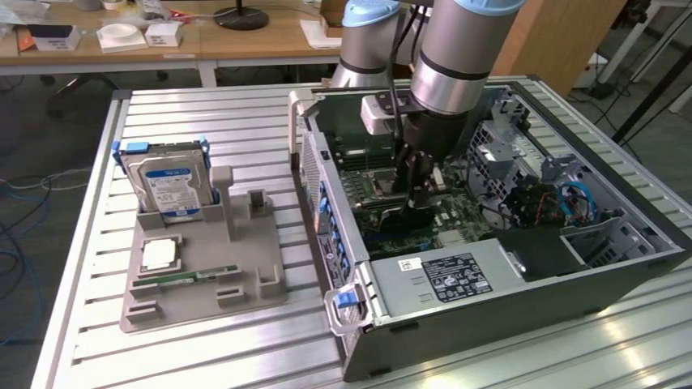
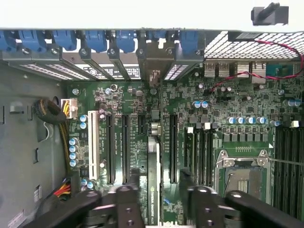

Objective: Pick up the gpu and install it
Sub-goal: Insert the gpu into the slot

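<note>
The gpu [image 2: 152, 190] stands on edge on the motherboard [image 2: 237, 109], seen from above as a thin green strip. Its metal bracket [image 2: 155, 61] sits against the case's rear slot openings. My gripper [image 2: 160, 183] straddles the card with its dark fingers [image 2: 129, 199] apart, and bare board shows between the card and one finger. In the exterior view the gripper [image 1: 416, 207] reaches down deep inside the open computer case [image 1: 605, 267], low over the motherboard, and covers a small part of the card.
Empty black expansion slots [image 2: 118, 147] run beside the card, and the CPU socket [image 2: 242, 178] lies near. A grey holder [image 1: 200, 275] at the exterior view's left carries the blue-labelled hard drive [image 1: 168, 186], a processor [image 1: 159, 253] and a memory stick [image 1: 184, 278]. The power supply [image 1: 454, 279] lies along the case's near side.
</note>
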You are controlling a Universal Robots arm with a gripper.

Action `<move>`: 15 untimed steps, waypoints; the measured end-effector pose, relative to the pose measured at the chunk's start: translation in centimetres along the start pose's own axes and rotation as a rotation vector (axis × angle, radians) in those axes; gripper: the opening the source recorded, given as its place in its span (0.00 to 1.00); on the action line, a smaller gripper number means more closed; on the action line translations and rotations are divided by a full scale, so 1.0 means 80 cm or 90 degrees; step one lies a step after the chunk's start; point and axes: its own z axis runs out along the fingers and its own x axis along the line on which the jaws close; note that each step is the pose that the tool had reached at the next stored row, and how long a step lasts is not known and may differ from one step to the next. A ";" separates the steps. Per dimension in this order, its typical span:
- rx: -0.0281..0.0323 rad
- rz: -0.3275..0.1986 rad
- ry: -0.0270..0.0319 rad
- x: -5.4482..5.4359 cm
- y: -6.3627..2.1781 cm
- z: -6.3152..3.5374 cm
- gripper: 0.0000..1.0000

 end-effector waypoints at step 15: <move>0.0000 0.000 0.0008 0.000 0.000 0.000 0.11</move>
